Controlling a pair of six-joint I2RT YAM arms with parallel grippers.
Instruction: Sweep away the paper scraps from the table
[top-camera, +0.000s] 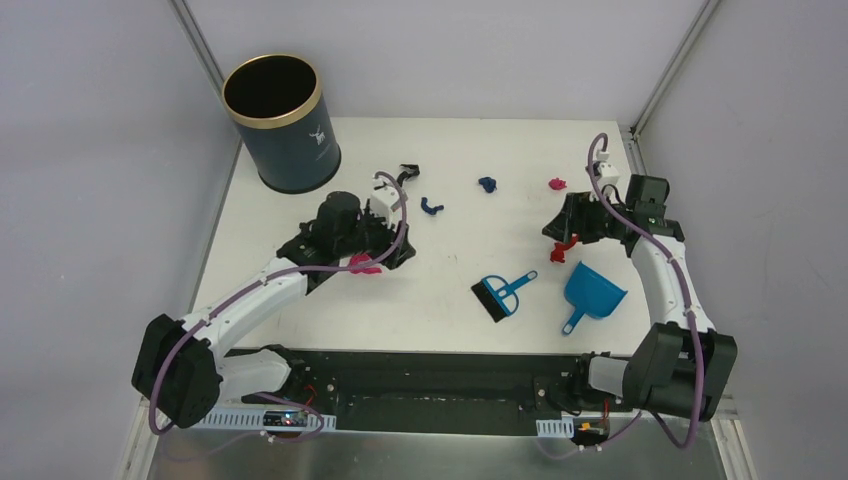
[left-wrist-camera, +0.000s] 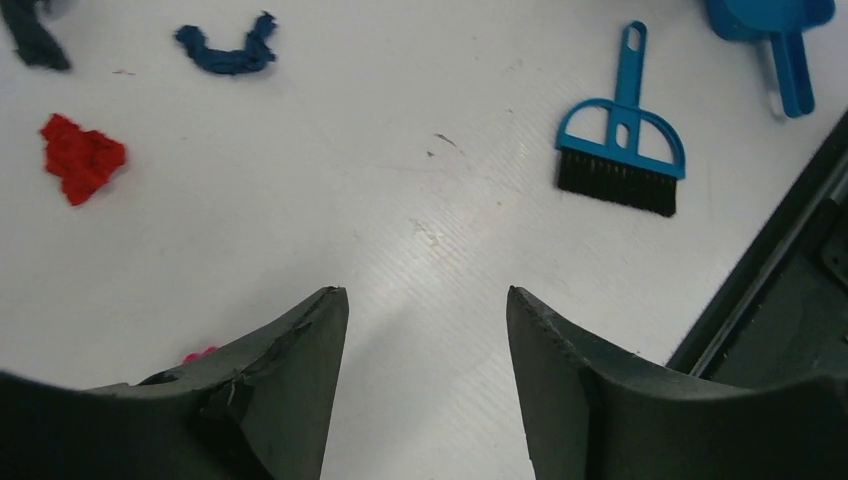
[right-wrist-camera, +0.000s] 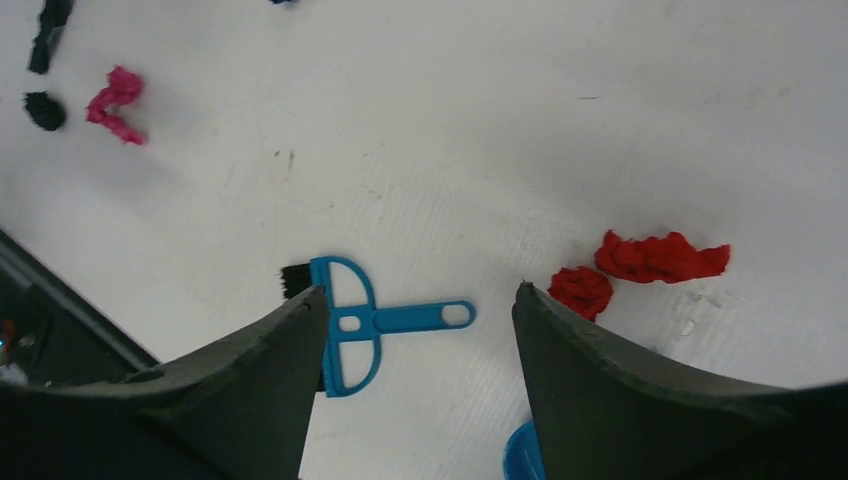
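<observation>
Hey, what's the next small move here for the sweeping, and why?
Probably swing the left gripper toward the brush handle. Both grippers stand open and empty, the right gripper near the dustpan, and paper scraps lie scattered on the table; no tool is picked up yet.

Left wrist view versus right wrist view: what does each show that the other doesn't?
Only the left wrist: one red scrap alone, and the curved dark blue scrap in full. Only the right wrist: two red scraps side by side, and the magenta-pink scrap in full. Both: the blue brush, part of the dustpan, the white table.
</observation>
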